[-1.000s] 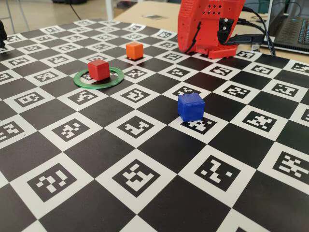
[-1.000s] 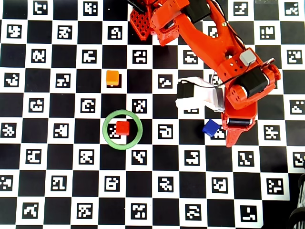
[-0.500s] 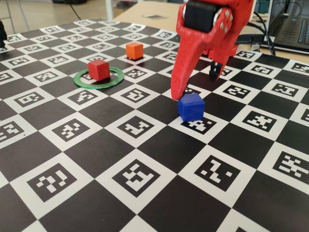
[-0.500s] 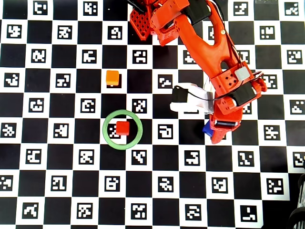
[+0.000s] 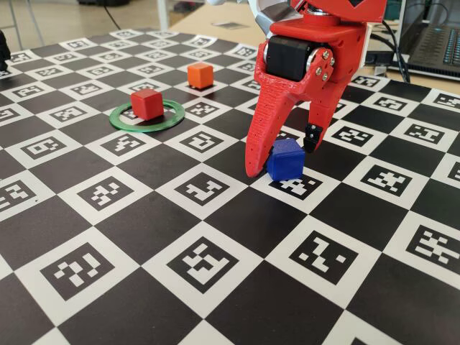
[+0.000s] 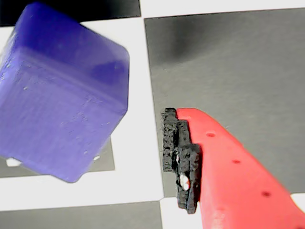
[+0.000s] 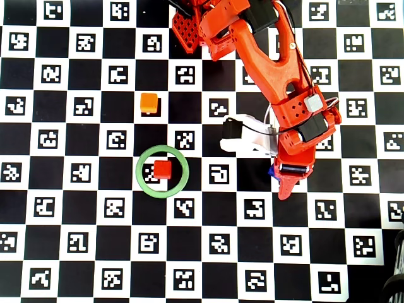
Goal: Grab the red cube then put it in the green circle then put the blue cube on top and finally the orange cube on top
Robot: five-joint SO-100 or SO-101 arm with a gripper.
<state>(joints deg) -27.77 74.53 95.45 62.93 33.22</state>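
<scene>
The red cube (image 5: 146, 103) (image 7: 162, 168) sits inside the flat green circle (image 5: 126, 123) (image 7: 137, 171). Behind it the orange cube (image 5: 200, 75) (image 7: 149, 102) stands alone on the mat. The blue cube (image 5: 285, 159) (image 6: 62, 95) rests on the mat between the two fingers of my gripper (image 5: 281, 156), which is open. The long red finger (image 5: 256, 147) is at the cube's left, and the black-tipped finger (image 5: 310, 138) is behind its right. The wrist view shows a gap between the cube and the black pad (image 6: 180, 157). From overhead, only a blue sliver (image 7: 272, 170) peeks from under the arm.
The checkered marker mat (image 5: 194, 259) covers the table. The arm's base (image 7: 196, 25) is at the top of the overhead view, and a white camera mount (image 7: 243, 136) juts out to the left of the wrist. A laptop (image 5: 435, 43) and cables lie at the back right.
The gripper has come down from above and moved left in the overhead view. Its open fingers now stand on either side of the blue cube. No cube has moved.
</scene>
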